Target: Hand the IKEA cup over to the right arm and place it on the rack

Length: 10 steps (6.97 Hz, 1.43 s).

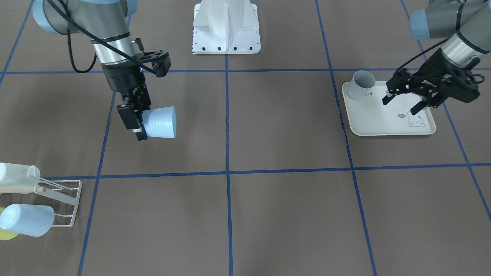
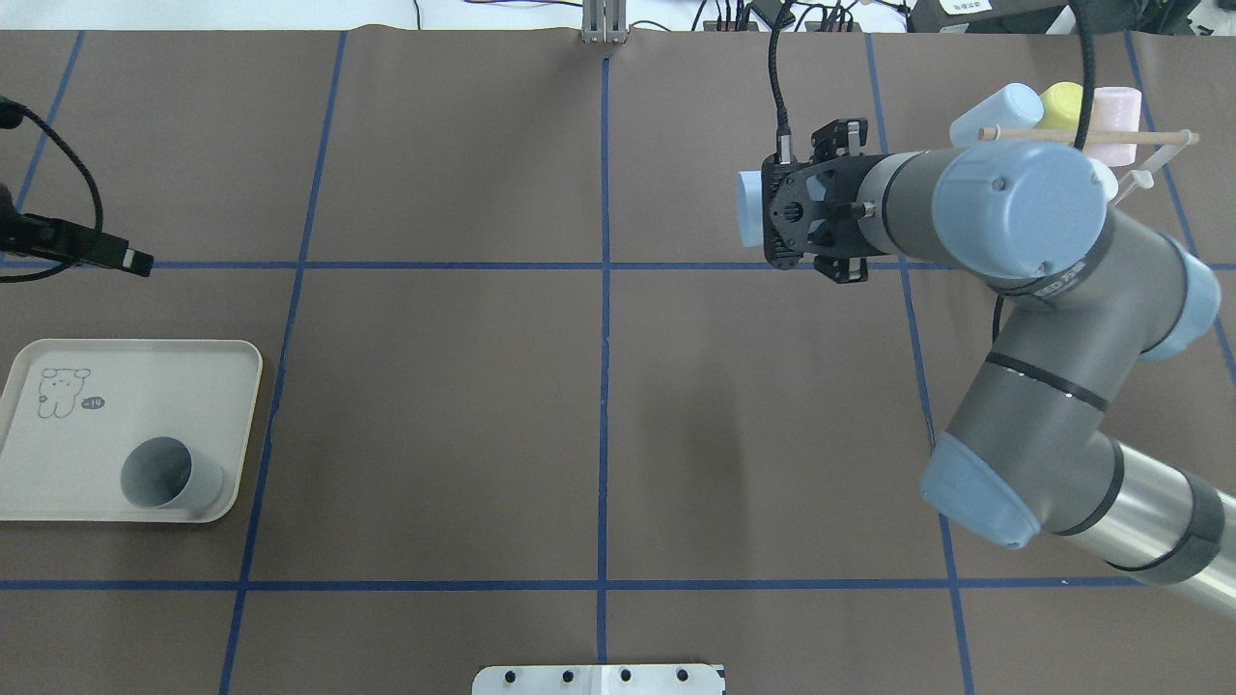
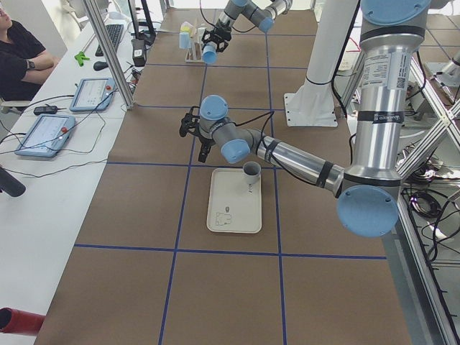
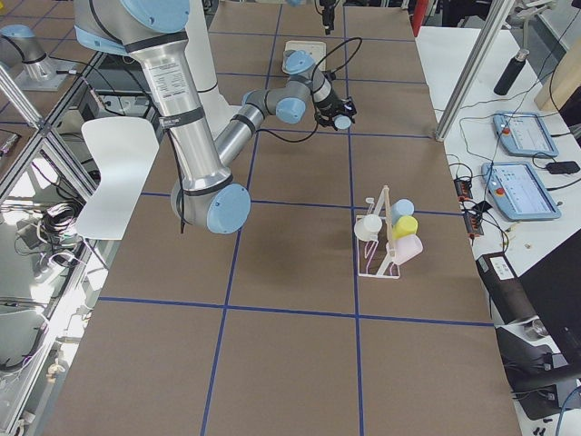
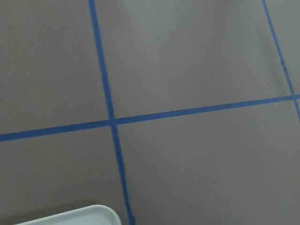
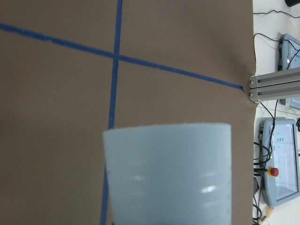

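Observation:
My right gripper [image 1: 140,128] is shut on a light blue cup [image 1: 162,122] and holds it on its side above the table, rim pointing away from the fingers. The cup fills the lower right wrist view [image 6: 166,173] and shows in the overhead view [image 2: 748,208]. The white wire rack [image 1: 63,199] with its wooden dowel stands at the table's edge, beyond and to the side of the held cup; it also shows in the overhead view [image 2: 1154,145]. My left gripper [image 1: 401,106] is open and empty beside the cream tray [image 1: 383,124].
A grey cup [image 1: 362,84] stands upright on the rabbit-printed tray's corner, also in the overhead view [image 2: 169,473]. The rack holds a blue cup [image 1: 27,220], a yellow cup [image 1: 5,234] and a pale cup [image 1: 17,172]. The white robot base [image 1: 226,27] stands midway along the table's edge.

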Each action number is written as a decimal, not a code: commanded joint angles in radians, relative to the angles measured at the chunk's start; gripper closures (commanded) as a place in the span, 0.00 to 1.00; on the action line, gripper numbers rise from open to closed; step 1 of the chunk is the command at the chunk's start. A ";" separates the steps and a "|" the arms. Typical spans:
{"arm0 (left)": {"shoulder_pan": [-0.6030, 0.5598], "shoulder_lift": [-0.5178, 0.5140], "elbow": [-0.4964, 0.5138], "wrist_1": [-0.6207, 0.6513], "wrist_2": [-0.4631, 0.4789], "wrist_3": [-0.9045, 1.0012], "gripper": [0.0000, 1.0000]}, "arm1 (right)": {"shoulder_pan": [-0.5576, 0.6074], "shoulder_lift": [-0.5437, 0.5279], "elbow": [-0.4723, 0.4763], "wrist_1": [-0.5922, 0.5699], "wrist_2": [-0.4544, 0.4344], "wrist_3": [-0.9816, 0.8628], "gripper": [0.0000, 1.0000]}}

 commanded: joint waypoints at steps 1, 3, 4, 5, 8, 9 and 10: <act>-0.045 0.048 0.000 0.013 0.000 0.119 0.00 | 0.095 -0.003 0.056 -0.208 -0.099 -0.420 1.00; -0.045 0.049 -0.006 0.013 0.000 0.119 0.00 | 0.120 0.002 0.071 -0.340 -0.269 -0.742 1.00; -0.043 0.049 -0.006 0.011 0.000 0.117 0.00 | 0.120 -0.030 0.065 -0.354 -0.382 -0.775 1.00; -0.043 0.049 -0.006 0.011 -0.002 0.114 0.00 | 0.090 -0.090 0.073 -0.353 -0.535 -0.777 1.00; -0.039 0.046 -0.006 0.011 -0.002 0.106 0.00 | -0.003 -0.127 0.054 -0.353 -0.775 -0.722 1.00; -0.039 0.045 -0.006 0.011 -0.002 0.105 0.00 | -0.041 -0.153 0.031 -0.353 -0.834 -0.655 1.00; -0.039 0.044 -0.006 0.011 -0.002 0.105 0.00 | -0.062 -0.162 0.015 -0.352 -0.877 -0.637 1.00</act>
